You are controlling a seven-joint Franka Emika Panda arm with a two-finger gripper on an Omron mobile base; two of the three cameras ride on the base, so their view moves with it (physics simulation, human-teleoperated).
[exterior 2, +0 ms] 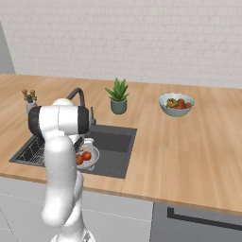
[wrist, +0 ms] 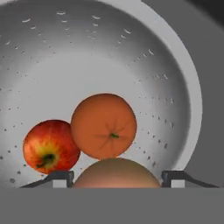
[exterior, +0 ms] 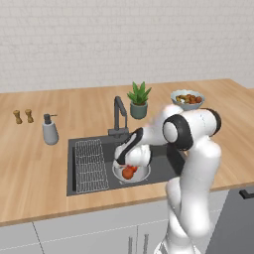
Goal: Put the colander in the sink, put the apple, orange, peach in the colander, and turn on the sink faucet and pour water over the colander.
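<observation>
The silvery perforated colander (wrist: 109, 52) sits in the dark sink (exterior: 158, 168), below the angular faucet (exterior: 119, 116). Inside it, the red apple (wrist: 50, 146) and the orange (wrist: 103, 125) rest side by side and touching. My gripper (wrist: 116, 178) hangs down into the colander (exterior: 119, 174), and the peach (wrist: 116, 173) sits between its two fingertips, both tips against its sides. From the right base view, the colander (exterior 2: 93, 159) shows beside my arm with the apple (exterior 2: 87, 155) in it.
A wire grid rack (exterior: 91, 164) fills the sink's left side. On the counter stand a soap dispenser (exterior: 49, 130), a potted plant (exterior: 139, 100), a blue-grey bowl of mixed food (exterior: 187, 99) and two small shakers (exterior: 23, 116). My own arm crosses the sink's right part.
</observation>
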